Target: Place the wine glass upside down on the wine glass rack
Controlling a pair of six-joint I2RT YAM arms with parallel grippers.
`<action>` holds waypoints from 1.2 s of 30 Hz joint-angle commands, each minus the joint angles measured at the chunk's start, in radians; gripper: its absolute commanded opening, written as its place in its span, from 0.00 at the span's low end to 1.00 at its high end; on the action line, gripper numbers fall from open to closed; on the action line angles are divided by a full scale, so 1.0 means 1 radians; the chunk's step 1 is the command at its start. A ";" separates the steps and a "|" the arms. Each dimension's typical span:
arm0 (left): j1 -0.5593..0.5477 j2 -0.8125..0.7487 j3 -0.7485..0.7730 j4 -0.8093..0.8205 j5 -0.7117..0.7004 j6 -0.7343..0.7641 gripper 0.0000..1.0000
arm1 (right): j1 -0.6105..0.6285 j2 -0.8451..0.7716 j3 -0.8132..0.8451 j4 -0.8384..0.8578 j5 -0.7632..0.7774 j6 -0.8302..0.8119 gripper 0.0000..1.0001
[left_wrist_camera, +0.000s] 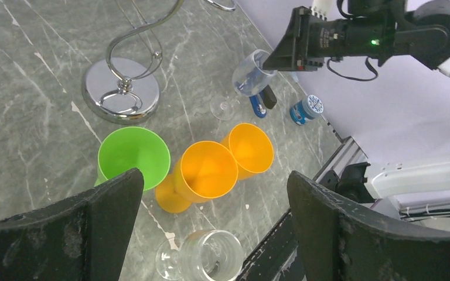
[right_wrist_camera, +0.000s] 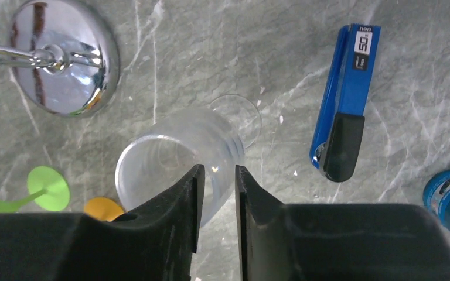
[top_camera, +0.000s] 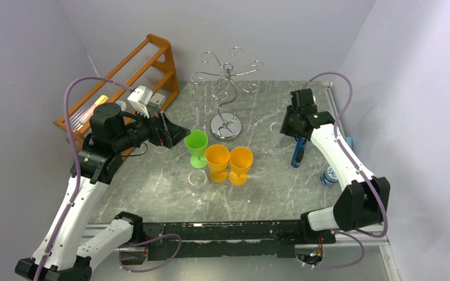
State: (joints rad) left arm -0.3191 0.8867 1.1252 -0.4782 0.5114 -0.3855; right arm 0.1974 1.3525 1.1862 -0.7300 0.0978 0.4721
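The clear wine glass (right_wrist_camera: pixel 170 155) stands on its foot on the desk (right_wrist_camera: pixel 222 52), mouth up. It is just right of the round chrome base of the wine glass rack (left_wrist_camera: pixel 120 91), with a blue stapler (right_wrist_camera: pixel 343 99) on its other side. The right arm's fingers (right_wrist_camera: pixel 170 225) hang over it from above, drawn close together with the wall of the bowl in the narrow gap, one finger inside the rim and one outside; I cannot tell whether they are pinching it yet. The left arm's fingers (left_wrist_camera: pixel 94 228) are spread wide and hold nothing, hovering over a green goblet (left_wrist_camera: pixel 133 157) and two orange goblets (left_wrist_camera: pixel 208 170), well apart from the glass. The right arm is therefore clearly the nearer one. The glass's long axis runs roughly upright, and the rack's curled arms sit above it and to its left. The coming move likely calls for a lift, a full turn of the stem until the mouth faces down, and then sliding the foot into one curl.
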 commanded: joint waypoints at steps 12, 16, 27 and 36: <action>-0.006 0.031 0.038 0.039 0.052 -0.140 0.96 | 0.112 -0.033 0.167 -0.082 0.316 -0.006 0.00; -0.006 0.066 0.058 0.143 0.029 -0.274 0.97 | 0.113 -0.188 0.155 0.029 0.349 0.015 0.00; -0.033 0.223 0.200 0.381 -0.042 -0.469 0.91 | 0.113 -0.550 -0.058 0.604 0.241 0.063 0.00; -0.186 0.326 0.240 0.608 -0.082 -0.594 0.96 | 0.113 -0.668 -0.200 0.977 -0.087 0.178 0.00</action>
State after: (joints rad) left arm -0.4294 1.1782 1.3548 -0.0284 0.4759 -0.8886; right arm 0.3054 0.7177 1.0183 -0.0265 0.1825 0.5579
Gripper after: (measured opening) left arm 0.954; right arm 0.040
